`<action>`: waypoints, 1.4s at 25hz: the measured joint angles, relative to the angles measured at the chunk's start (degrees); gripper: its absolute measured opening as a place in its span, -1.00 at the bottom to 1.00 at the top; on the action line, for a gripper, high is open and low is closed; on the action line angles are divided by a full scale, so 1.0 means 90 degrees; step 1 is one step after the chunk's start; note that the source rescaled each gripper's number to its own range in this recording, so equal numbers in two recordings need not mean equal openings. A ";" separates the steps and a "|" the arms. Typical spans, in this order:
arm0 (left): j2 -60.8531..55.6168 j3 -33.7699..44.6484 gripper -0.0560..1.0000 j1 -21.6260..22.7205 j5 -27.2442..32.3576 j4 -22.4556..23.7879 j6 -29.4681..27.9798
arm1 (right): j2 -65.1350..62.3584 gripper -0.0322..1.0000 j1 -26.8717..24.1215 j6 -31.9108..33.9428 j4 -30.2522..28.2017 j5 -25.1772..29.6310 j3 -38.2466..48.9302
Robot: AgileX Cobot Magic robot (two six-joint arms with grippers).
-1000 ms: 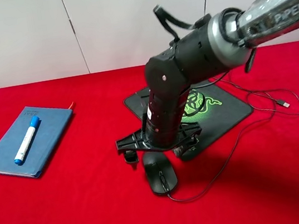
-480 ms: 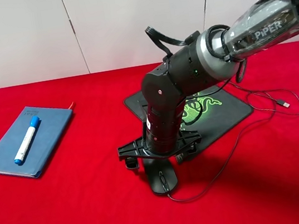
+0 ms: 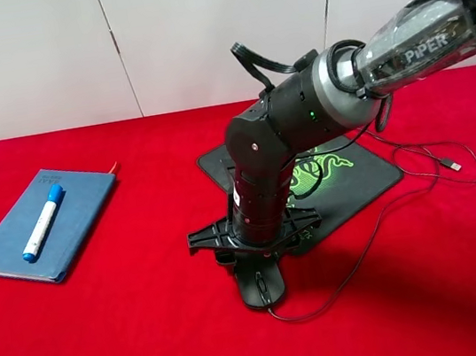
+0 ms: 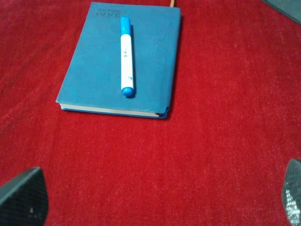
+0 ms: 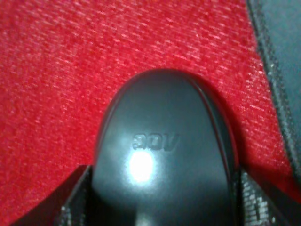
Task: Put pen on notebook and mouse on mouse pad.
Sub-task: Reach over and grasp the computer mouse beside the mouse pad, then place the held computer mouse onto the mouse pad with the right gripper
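The dark oval mouse [image 3: 261, 286] lies on the red cloth just in front of the black Razer mouse pad [image 3: 367, 172]. My right gripper [image 3: 257, 260] has come down over it, and its fingers press both sides of the mouse [image 5: 162, 150], so it is shut on it. A corner of the mouse pad [image 5: 282, 47] shows beside the mouse. At the left, the white pen [image 3: 42, 223] with blue cap rests on the slate-blue notebook [image 3: 78, 220]. My left gripper [image 4: 155, 202] hangs open above the cloth, short of the notebook [image 4: 150, 56] and pen [image 4: 126, 56].
The mouse's thin black cable [image 3: 418, 182] loops from the mouse across the cloth to the right, ending in a USB plug [image 3: 453, 166]. The red tablecloth [image 3: 136, 336] covers the table, with a white wall behind.
The right gripper has lowered onto the mouse and its fingers have drawn in against the mouse's sides. Pen, notebook and pad have not moved.
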 joint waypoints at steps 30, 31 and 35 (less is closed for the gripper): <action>0.0000 0.0000 1.00 0.0000 0.0000 0.0000 0.0000 | -0.1142 -0.94 -0.1393 -0.1187 -0.0036 0.1176 0.0000; 0.0000 0.0000 1.00 0.0000 0.0000 0.0000 0.0000 | -0.1142 -0.94 -0.1508 -0.1299 -0.0016 0.1176 0.0000; 0.0000 0.0000 1.00 0.0000 0.0000 0.0000 0.0000 | -0.1142 -0.94 -0.1910 -0.1679 0.0026 0.1152 -0.0074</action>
